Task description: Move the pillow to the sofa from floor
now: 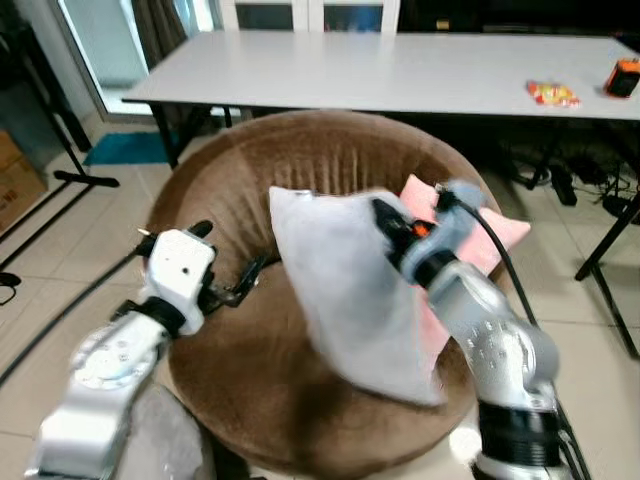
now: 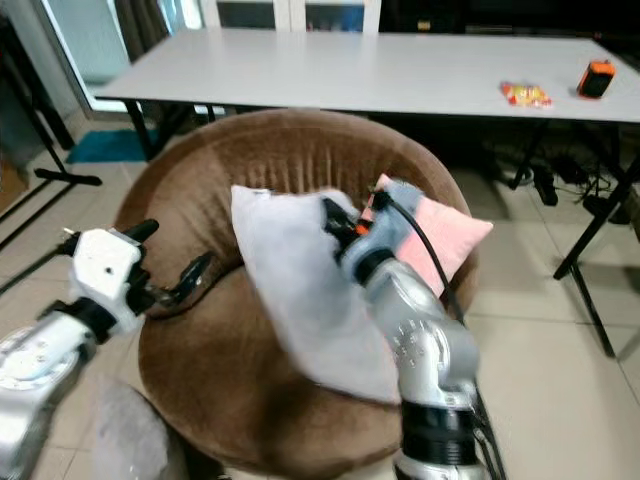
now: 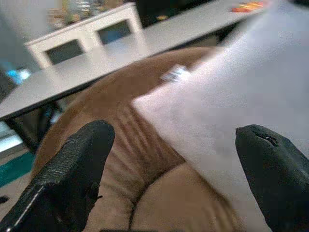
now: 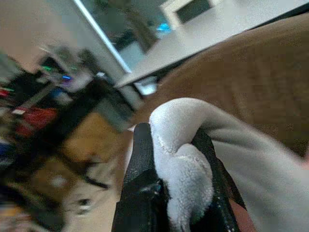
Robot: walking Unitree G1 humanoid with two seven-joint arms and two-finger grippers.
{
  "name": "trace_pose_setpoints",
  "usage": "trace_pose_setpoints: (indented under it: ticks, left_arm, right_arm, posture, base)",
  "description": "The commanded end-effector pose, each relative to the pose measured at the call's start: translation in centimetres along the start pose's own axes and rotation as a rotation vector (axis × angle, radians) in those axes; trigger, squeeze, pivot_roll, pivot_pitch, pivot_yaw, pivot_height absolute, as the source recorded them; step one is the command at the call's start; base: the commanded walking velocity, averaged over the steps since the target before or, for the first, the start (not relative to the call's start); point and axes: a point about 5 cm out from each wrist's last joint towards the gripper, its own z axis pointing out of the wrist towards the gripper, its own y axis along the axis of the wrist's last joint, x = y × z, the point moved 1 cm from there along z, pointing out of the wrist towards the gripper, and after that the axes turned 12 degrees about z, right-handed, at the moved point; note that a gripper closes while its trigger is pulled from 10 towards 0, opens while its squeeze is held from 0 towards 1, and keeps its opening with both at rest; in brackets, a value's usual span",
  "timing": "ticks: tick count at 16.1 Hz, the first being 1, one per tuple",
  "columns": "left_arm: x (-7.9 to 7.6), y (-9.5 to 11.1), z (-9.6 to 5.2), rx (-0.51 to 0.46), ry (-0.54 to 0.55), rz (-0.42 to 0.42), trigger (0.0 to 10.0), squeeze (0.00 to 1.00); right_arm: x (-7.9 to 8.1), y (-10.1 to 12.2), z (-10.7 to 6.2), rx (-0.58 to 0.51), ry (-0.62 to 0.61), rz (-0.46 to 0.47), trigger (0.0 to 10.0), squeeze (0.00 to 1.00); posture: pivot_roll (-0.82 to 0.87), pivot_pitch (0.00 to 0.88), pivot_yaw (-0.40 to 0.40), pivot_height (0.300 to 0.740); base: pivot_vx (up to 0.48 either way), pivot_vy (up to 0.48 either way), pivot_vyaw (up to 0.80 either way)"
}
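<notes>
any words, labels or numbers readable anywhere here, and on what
None can be read.
Snack packet on the white table: printed colours, too blurred to read.
Orange device on the same table: no legible marking.
White tag on the grey pillow: too blurred to read.

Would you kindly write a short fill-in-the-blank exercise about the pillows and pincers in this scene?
1. The right pincer is shut on the ____ pillow.
2. Behind it, a ____ pillow lies on the brown sofa.
3. The left pincer is ____, holding nothing.
4. An orange object sits on the ____ behind the sofa.

Missing words: grey; pink; open; table
</notes>
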Motion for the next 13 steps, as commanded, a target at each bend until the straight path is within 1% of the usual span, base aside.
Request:
trace_pose_setpoints:
  ticks: [1,2,3,4,5,6,7,8,9,10,11,12,13]
  left_arm:
    - [-0.3,0.1,-0.4,-0.001,-0.071,-0.014,10.0,0.0]
    - [-0.4,0.0,-0.5,0.004,-0.093,-0.017,10.0,0.0]
    - [-0.8,-0.5,-1.1,0.029,-0.173,-0.024,10.0,0.0]
    - [-1.0,-0.8,-1.4,0.045,-0.208,-0.024,10.0,0.0]
    - [-1.0,-1.1,-1.8,0.067,-0.248,-0.021,10.0,0.0]
    - [-0.8,-1.2,-1.9,0.075,-0.259,-0.016,10.0,0.0]
    - [-0.5,-1.1,-1.9,0.076,-0.26,-0.009,10.0,0.0]
    - [-0.4,-1.1,-1.9,0.075,-0.261,-0.005,10.0,0.0]
    - [-0.3,-1.1,-1.9,0.075,-0.264,-0.005,10.0,0.0]
    - [-0.3,-1.1,-1.8,0.076,-0.269,-0.005,10.0,0.0]
    - [-0.4,-1.1,-1.8,0.077,-0.272,-0.003,10.0,0.0]
    - [-0.5,-1.1,-1.8,0.077,-0.274,-0.002,10.0,0.0]
    - [-0.4,-1.0,-1.7,0.075,-0.277,0.003,10.0,0.0]
  right_arm:
    - [1.2,1.3,0.4,-0.05,0.042,0.041,10.0,0.0]
    - [1.2,1.3,0.6,-0.052,0.033,0.058,10.0,0.0]
    - [0.0,1.0,1.6,-0.059,-0.052,0.173,10.0,0.0]
    - [-0.9,0.7,2.2,-0.055,-0.1,0.229,10.0,0.0]
    - [-2.2,0.0,3.1,-0.036,-0.162,0.302,10.0,0.0]
    - [-3.2,-0.6,3.9,-0.021,-0.203,0.361,10.0,0.0]
    - [-4.2,-1.0,4.5,-0.015,-0.239,0.443,10.0,0.0]
    - [-5.2,-1.0,5.0,-0.021,-0.265,0.473,10.0,0.0]
    - [-5.8,-0.9,5.3,-0.029,-0.294,0.463,10.0,0.0]
    - [-6.9,-0.6,5.6,-0.05,-0.336,0.461,10.0,0.0]
    - [-7.8,-0.1,5.8,-0.082,-0.376,0.418,10.0,0.0]
    - [-8.1,0.5,6.0,-0.103,-0.369,0.377,10.0,0.0]
    - [-8.3,1.9,6.5,-0.154,-0.326,0.364,10.0,0.97]
  posture:
    - [0.02,0.0,0.031,0.74]
    - [0.03,0.0,0.033,0.74]
    - [0.03,0.0,0.038,0.74]
    - [0.03,0.0,0.039,0.74]
    - [0.03,0.0,0.039,0.74]
    - [0.03,0.0,0.041,0.74]
    - [0.03,0.0,0.041,0.74]
    - [0.04,0.0,0.038,0.74]
    - [0.04,0.0,0.038,0.74]
    - [0.04,0.0,0.039,0.74]
    - [0.04,0.0,0.04,0.74]
    - [0.05,0.0,0.042,0.74]
    - [0.05,0.0,0.042,0.74]
  base:
    - [0.0,0.0,0.0]
    - [0.0,0.0,0.0]
    - [0.0,0.0,0.0]
    - [0.0,0.0,0.0]
    - [0.0,0.0,0.0]
    - [0.0,0.0,0.0]
    - [0.0,0.0,0.0]
    - [0.0,0.0,0.0]
    - [0.0,0.0,0.0]
    - [0.0,0.0,0.0]
    - [0.0,0.0,0.0]
    - [0.0,0.0,0.0]
    - [0.0,0.0,0.0]
